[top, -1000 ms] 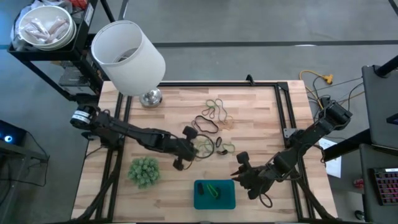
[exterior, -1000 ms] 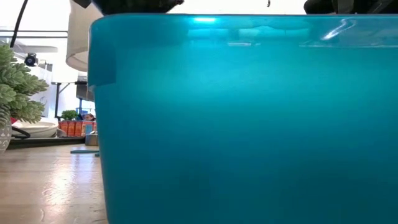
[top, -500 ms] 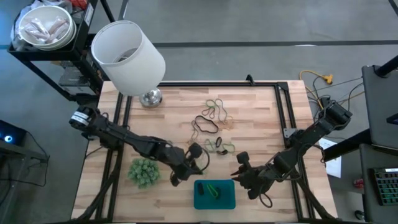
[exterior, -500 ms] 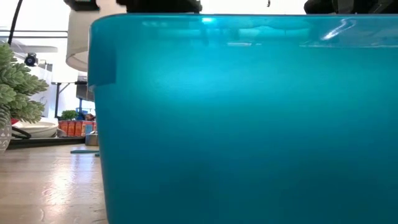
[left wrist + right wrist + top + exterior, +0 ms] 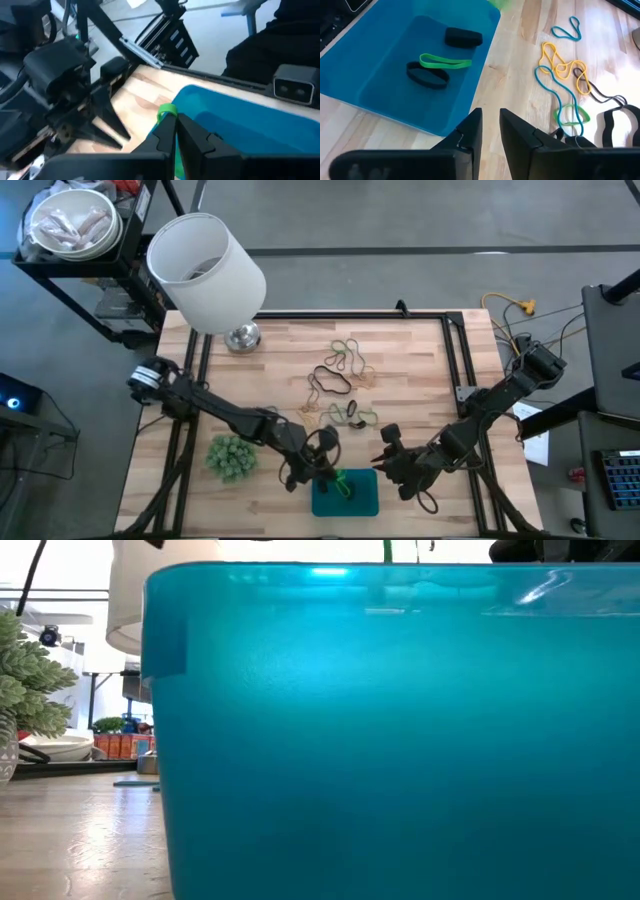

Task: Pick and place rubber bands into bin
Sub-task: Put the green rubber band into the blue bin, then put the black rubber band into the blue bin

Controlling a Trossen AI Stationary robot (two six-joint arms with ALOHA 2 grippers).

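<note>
The teal bin sits near the table's front edge; its wall fills the low view. In it lie a green rubber band, a black one and a thick black piece. My left gripper is at the bin's far left corner, shut on a green rubber band. My right gripper waits beside the bin's right end, its fingers a narrow gap apart with nothing between them. More rubber bands lie loose on the wood behind the bin. My left gripper pinches the green rubber band between its two fingertips; a short bend of the loop sticks out past the tips. The fingers slant down from the table's left and far side. The band is lifted clear, over the bin's edge.
A big white cylinder on a metal foot stands at the far left. A fuzzy green ball lies left of the bin. Yellow, teal and black bands spread across the middle of the table.
My left gripper has moved from the pile of loose bands toward the near edge and to the right, up to the bin's far left corner. It has tipped closer to level and rolled on the way, staying shut on the green band.
</note>
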